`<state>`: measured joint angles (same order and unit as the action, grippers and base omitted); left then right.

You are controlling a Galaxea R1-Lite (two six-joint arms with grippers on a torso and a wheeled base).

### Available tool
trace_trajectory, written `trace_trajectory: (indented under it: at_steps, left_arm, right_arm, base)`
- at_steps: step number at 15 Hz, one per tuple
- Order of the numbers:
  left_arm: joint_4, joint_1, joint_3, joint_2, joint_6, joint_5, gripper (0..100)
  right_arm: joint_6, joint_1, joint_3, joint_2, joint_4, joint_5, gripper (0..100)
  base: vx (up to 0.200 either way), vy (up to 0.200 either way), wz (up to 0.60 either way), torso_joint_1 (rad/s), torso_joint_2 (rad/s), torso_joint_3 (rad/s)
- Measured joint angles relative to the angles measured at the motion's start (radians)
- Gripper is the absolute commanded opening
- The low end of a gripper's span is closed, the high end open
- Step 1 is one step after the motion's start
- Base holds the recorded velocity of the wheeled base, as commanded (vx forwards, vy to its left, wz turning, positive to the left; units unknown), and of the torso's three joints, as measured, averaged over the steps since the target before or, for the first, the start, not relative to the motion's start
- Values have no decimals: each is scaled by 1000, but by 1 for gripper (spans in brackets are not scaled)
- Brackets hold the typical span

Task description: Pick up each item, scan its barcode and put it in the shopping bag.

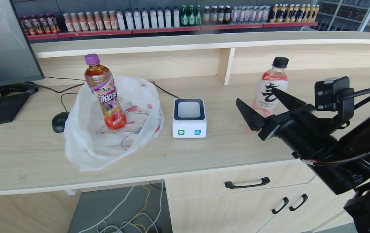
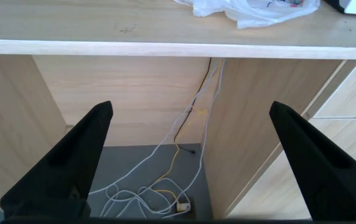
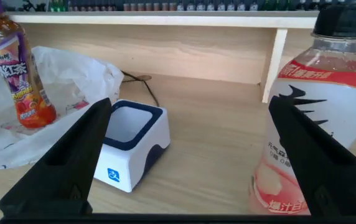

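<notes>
Hovering spread wide and empty, my right hand (image 1: 254,95) sits just beside the black-capped bottle (image 1: 270,82), whose white-and-pink label bears one bold black character. The purple-capped tea bottle (image 1: 105,94) stands in the shopping bag (image 1: 87,147) left of the scanner (image 1: 189,119) on the wooden counter (image 1: 223,150). My left hand (image 2: 190,111), also spread, hangs below the counter's edge.

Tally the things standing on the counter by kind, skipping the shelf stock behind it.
Bottles: 2, the purple-capped tea bottle and the black-capped pink bottle
Shopping bag: 1
Scanner: 1
Mouse: 1
Monitor: 1
Total: 6
</notes>
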<state>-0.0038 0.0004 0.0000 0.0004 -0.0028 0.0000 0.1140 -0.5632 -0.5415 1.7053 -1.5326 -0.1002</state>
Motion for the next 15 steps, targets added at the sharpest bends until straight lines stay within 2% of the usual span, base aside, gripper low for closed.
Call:
trace_trajectory:
  at_steps: [1, 7, 11, 15]
  left_arm:
    - [0, 0, 0, 0, 0, 0, 100]
    - [4, 0, 0, 0, 9, 0, 100]
    - [4, 0, 0, 0, 9, 0, 100]
    - [5, 0, 0, 0, 10, 0, 100]
  right_arm:
    - [0, 0, 5, -3, 0, 0, 100]
    - [2, 4, 30, -14, 0, -1, 100]
    - [4, 59, 64, -20, 2, 3, 100]
    - [6, 69, 97, -11, 6, 8, 100]
  base:
    - [0, -200, 0, 2, -2, 7]
    - [0, 0, 0, 0, 0, 0]
    - [0, 0, 0, 0, 0, 0]
    - [0, 0, 0, 0, 0, 0]
